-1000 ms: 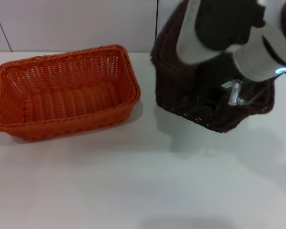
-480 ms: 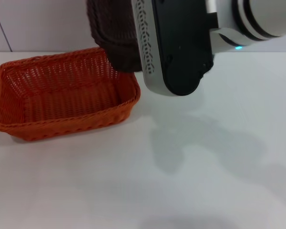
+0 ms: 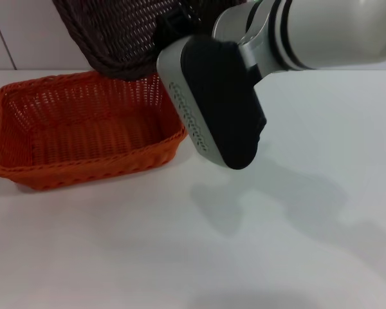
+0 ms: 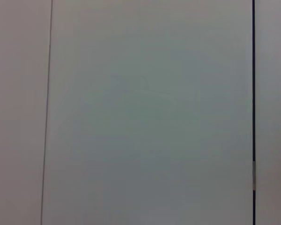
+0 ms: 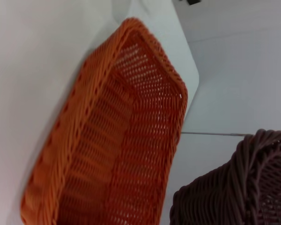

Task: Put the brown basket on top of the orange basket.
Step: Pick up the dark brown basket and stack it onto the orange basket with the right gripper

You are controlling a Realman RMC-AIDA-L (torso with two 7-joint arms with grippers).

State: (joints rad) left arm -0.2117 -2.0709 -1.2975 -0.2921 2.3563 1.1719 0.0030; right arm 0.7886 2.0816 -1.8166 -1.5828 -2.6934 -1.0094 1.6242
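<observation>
The brown basket (image 3: 122, 32) hangs tilted in the air at the top of the head view, above the far right part of the orange basket (image 3: 90, 164). My right arm (image 3: 219, 96) reaches up to the brown basket from the right and carries it. Its gripper is hidden behind the wrist housing, where it holds the basket's right side. The orange basket rests on the white table at the left and is empty. The right wrist view shows the orange basket (image 5: 122, 140) below and a corner of the brown basket (image 5: 243, 187) close to the camera. The left gripper is out of view.
The white table (image 3: 276, 244) stretches in front and to the right, with my arm's shadow on it. A pale tiled wall (image 3: 26, 32) stands behind the baskets. The left wrist view shows only a plain wall panel (image 4: 145, 112).
The right arm has lifted the brown basket off the table at the right and swung it up and leftward, until it is over the orange basket's far right side.
</observation>
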